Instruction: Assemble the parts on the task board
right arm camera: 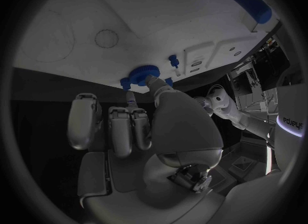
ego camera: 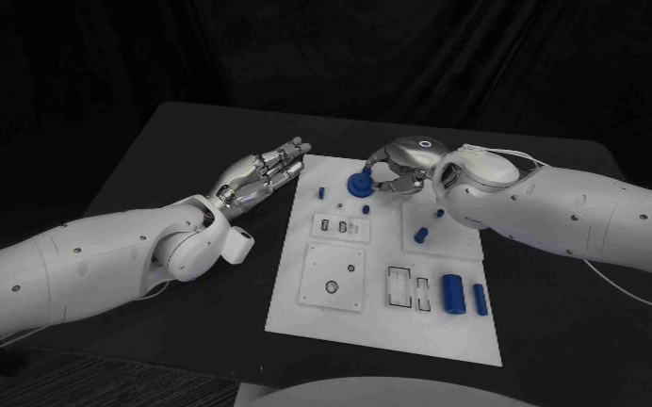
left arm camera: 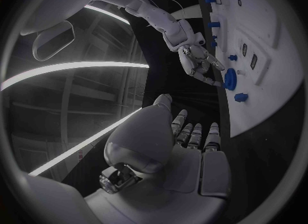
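— Two blue cylindrical parts [ego camera: 466,296] lie side by side at the near right corner of the white rectangular task board [ego camera: 356,322], just beside a pair of rectangular slots [ego camera: 411,289].

— And around them?

— Square plate with a small hole [ego camera: 334,276] at near left, a small slotted block [ego camera: 337,227] beyond it, a short blue peg [ego camera: 421,234] near the right edge, all on the black table [ego camera: 544,322]. The right hand is at the far end.

— The working piece?

— Blue round toothed disc, a gear-like part [ego camera: 360,185], sitting at the board's far edge; the right wrist view shows its ridged rim [right arm camera: 142,73].

— Right hand?

— Silver right hand [ego camera: 403,167] arches over it from the far right, fingertips [right arm camera: 153,81] on the disc; I'd call it pinched.

— Left?

— Silver left hand [ego camera: 258,178] lies just off the board's left edge, fingers [left arm camera: 194,134] straight, side by side, holding nothing.
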You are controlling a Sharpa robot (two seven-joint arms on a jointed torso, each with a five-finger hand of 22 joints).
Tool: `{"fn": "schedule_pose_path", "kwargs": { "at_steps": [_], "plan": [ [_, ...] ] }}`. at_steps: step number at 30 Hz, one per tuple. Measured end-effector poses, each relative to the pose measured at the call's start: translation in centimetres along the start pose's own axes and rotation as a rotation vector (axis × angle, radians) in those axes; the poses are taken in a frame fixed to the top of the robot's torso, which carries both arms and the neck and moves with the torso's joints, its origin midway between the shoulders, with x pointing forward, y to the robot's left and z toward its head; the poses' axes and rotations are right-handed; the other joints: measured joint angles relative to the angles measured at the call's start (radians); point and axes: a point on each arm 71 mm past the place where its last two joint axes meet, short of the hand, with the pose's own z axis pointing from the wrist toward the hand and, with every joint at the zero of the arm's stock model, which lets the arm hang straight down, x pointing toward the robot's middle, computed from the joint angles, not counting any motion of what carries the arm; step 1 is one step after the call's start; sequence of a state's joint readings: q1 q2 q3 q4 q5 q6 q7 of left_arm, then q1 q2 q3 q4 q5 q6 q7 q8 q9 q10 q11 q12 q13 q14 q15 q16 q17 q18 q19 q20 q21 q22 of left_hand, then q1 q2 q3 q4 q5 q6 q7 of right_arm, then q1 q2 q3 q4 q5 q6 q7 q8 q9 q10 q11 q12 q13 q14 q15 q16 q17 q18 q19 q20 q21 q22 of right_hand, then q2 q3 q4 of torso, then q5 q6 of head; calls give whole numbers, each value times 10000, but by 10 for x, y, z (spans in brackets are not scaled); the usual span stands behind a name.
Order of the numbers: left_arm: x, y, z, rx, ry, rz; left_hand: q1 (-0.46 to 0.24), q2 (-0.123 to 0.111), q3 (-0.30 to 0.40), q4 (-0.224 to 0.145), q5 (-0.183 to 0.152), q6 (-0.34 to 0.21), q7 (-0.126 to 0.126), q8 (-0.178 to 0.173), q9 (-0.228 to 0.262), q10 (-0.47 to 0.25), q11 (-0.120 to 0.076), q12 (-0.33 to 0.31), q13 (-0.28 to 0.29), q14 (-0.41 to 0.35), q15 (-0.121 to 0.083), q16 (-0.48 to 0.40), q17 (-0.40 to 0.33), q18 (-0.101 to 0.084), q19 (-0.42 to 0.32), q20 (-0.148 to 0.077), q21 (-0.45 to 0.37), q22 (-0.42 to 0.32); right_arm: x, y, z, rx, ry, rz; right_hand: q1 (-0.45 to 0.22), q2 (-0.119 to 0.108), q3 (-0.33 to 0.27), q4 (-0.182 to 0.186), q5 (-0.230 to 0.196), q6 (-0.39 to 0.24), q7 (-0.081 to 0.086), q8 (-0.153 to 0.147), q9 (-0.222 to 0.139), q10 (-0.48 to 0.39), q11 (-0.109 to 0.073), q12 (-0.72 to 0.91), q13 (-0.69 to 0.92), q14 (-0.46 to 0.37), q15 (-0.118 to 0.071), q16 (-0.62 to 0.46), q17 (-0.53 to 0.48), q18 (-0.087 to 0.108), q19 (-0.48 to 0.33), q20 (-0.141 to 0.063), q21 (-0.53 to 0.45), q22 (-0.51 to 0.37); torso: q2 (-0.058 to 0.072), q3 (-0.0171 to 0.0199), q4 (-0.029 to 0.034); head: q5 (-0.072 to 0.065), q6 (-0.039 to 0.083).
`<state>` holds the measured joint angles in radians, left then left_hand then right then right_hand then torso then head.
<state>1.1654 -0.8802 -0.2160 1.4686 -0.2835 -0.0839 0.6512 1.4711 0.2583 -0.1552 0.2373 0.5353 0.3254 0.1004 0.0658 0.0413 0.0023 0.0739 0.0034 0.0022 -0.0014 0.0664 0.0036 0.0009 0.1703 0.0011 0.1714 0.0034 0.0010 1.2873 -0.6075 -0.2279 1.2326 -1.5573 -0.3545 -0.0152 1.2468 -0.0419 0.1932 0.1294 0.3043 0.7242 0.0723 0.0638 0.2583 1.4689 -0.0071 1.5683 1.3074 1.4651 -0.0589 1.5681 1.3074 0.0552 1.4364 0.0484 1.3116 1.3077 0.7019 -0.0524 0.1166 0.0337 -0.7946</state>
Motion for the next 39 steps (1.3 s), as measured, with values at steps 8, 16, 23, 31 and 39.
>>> {"fn": "schedule_pose_path", "kwargs": {
  "at_steps": [8,16,23,31,39],
  "plan": [
    [-3,-1,-4,-24,-62,8,0,0,0,0,0,0,0,0,0,1,1,0,1,-1,0,0,2,0,0,0,0,1,-14,-23,-36,270,-311,82,1,0,-98,98,-909,650,-20,94,-131,-23,-22,0,0,7,-67,0,0,-2,0,0,-176,-1,2,5,7,-63,187],
    [-4,-1,-6,-40,-96,20,0,0,0,0,0,0,0,0,0,1,1,0,1,0,0,0,4,0,0,0,0,2,-38,-54,-87,1037,-634,96,1,0,-224,140,-1280,1084,-8,246,-101,-22,-21,0,0,1,-73,0,0,-3,0,0,-182,-2,-25,-2,-34,-161,252],
    [-3,-1,-5,-31,-82,15,0,0,30,-30,0,71,70,51,6,32,32,0,2,37,37,0,5,0,-36,36,0,3,-36,-73,-110,1714,-371,84,1,-1,-324,240,-1536,951,-45,119,-178,-22,-21,0,0,1,-73,-69,0,-4,-120,-45,-590,-2,-65,-38,-58,-155,187],
    [-1,-1,-4,-5,-38,-11,0,0,29,-30,0,70,70,55,12,33,32,0,2,1,72,0,8,1,2,73,0,3,-21,-86,-125,2246,130,161,10,60,-362,223,-1341,959,-27,76,-231,-22,-21,0,0,1,-73,-69,0,-4,-161,-54,-619,-3,-139,-78,-63,-193,86],
    [-1,-1,-4,-11,-23,-26,0,0,57,-57,0,70,70,55,11,33,32,0,3,1,72,0,7,0,2,73,0,4,-7,-96,-133,2639,498,194,46,95,-389,196,-1308,959,-27,76,-246,-22,-20,0,0,1,-73,-69,0,-4,-161,-54,-619,-4,-172,-99,-112,-219,21]
  ]
}}
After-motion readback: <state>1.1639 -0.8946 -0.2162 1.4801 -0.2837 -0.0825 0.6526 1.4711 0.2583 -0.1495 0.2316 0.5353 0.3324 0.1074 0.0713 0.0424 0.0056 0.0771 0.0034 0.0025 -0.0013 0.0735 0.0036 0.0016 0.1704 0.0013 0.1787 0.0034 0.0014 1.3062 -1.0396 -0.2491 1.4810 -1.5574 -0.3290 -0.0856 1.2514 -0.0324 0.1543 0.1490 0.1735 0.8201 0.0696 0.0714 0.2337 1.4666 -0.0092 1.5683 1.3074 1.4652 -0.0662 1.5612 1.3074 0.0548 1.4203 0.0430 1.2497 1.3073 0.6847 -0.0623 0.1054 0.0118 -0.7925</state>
